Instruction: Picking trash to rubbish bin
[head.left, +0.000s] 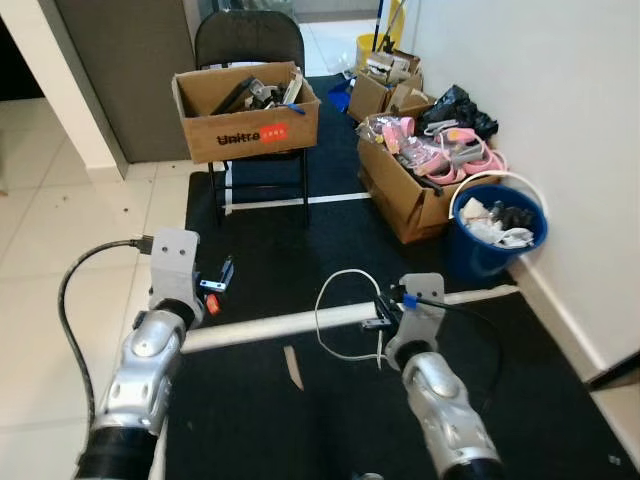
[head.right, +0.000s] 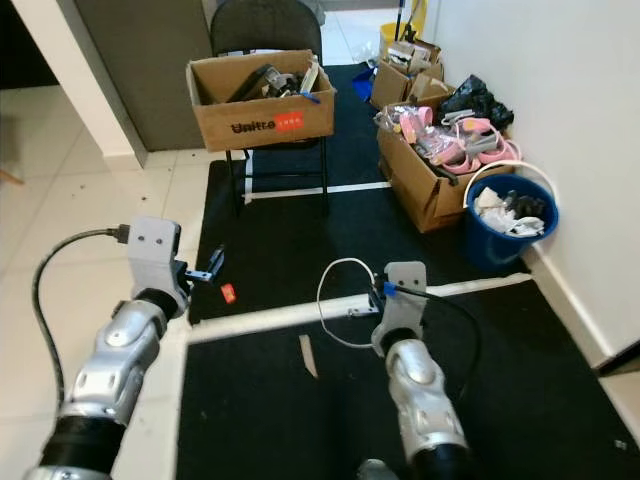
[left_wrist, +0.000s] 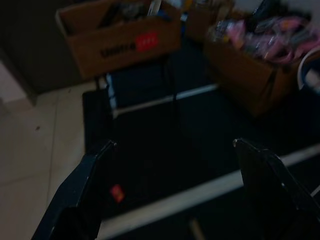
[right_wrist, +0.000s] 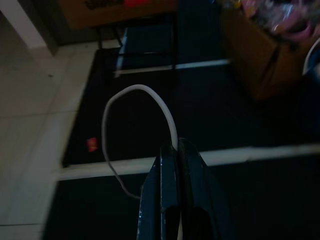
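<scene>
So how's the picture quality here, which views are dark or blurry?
Both eye views are bright and sharp, the blue bin clear. Left wrist view is dim and soft, open fingers in shadow. Right wrist view is darker, with the white cable legible between the shut fingers.

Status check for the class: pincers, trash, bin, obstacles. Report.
Right pincer shut on white cable. Left pincer open, empty. Blue bin ahead right, beside cardboard box. Red scrap on floor.

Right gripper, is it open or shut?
Shut: the right gripper has its black fingers pressed together on the white cable, which loops out ahead.
</scene>
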